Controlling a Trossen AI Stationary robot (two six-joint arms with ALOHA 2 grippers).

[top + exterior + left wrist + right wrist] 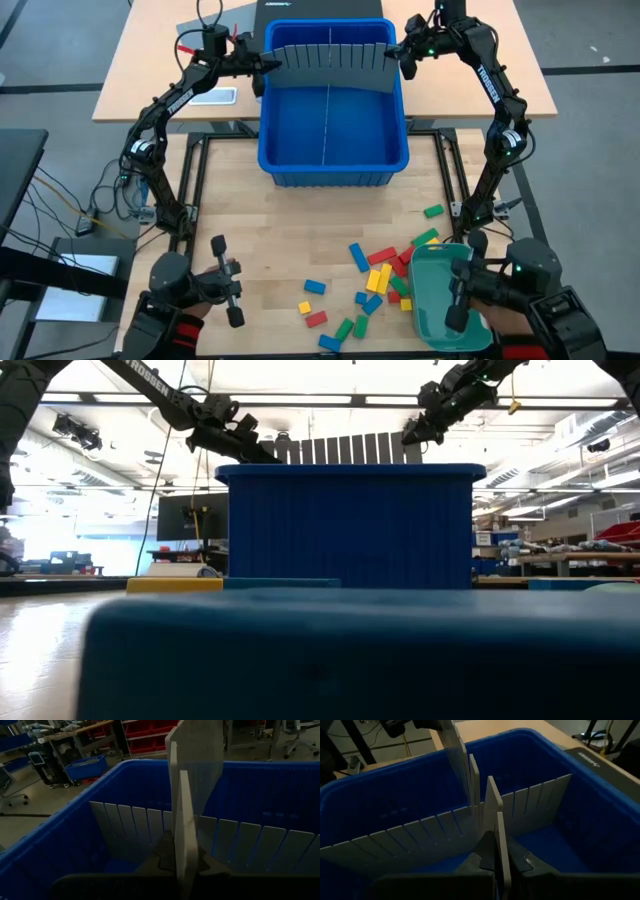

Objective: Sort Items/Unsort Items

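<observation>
Above blue bin (pixel 333 160): both pincers clamped on grey divider sheet (pixel 330 68) ends.

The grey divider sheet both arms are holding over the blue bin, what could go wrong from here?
1. The slotted divider sheet is pinched only at its ends by the left gripper and right gripper; uneven lowering could tilt or bend it.
2. A divider already stands in the blue bin; misaligned slots could jam.
3. The blocks remain loose on the table beside the teal tray.
</observation>
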